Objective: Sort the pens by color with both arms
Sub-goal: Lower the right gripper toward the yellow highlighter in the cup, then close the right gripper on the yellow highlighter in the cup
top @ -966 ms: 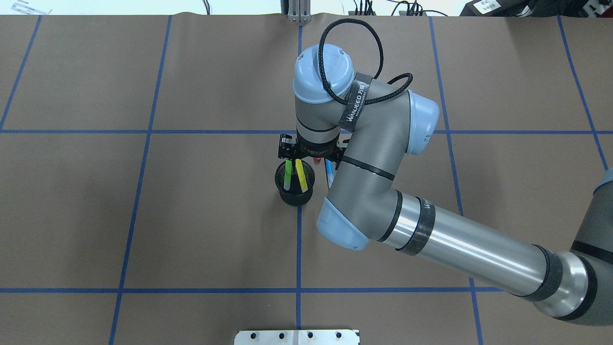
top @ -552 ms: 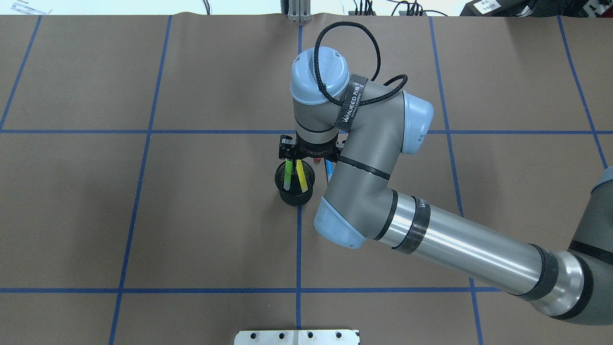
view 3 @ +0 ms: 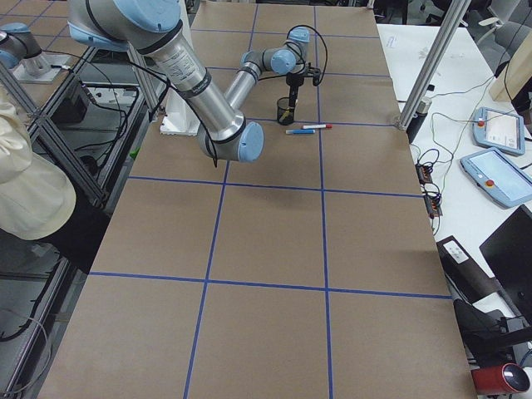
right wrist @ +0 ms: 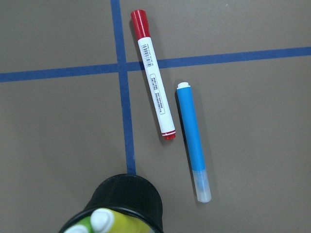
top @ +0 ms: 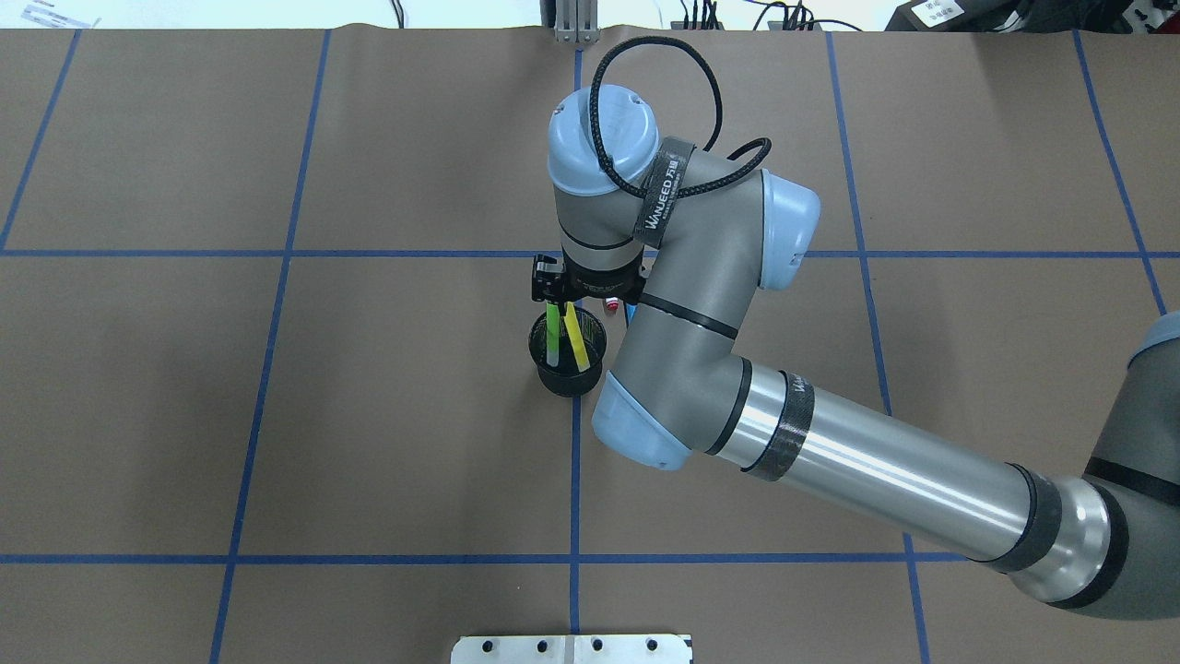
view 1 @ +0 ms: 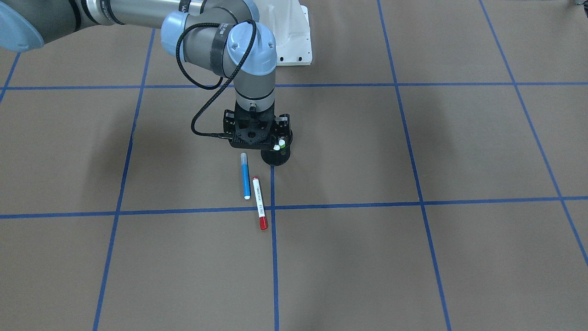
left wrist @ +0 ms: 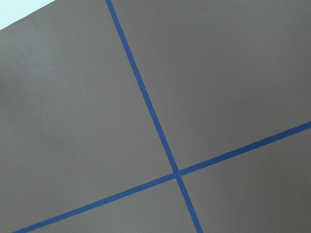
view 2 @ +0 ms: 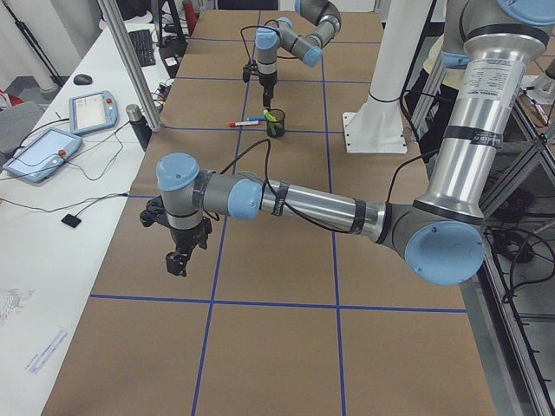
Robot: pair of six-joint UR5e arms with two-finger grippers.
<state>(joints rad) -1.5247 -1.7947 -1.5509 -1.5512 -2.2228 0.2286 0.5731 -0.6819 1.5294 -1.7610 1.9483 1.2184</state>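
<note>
Two of the pens look dealt with already: a green highlighter and a yellow highlighter stand leaning in a black mesh cup that sits on the middle blue tape line. The other two are not sorted yet. A blue pen and a red marker lie flat on the brown table, just beside each other without touching. They are close to the cup on the operators' side, and the red one lies across a tape line. From where I stand I'd call it about halfway, though I see only one cup and nothing that says where blue and red belong. The right gripper hangs pointing down right by the cup's rim, and its fingers are hidden, so I cannot tell whether they are apart or together. The left gripper hovers over bare table well away from the pens, seen only from the side, and it is wide open.
</note>
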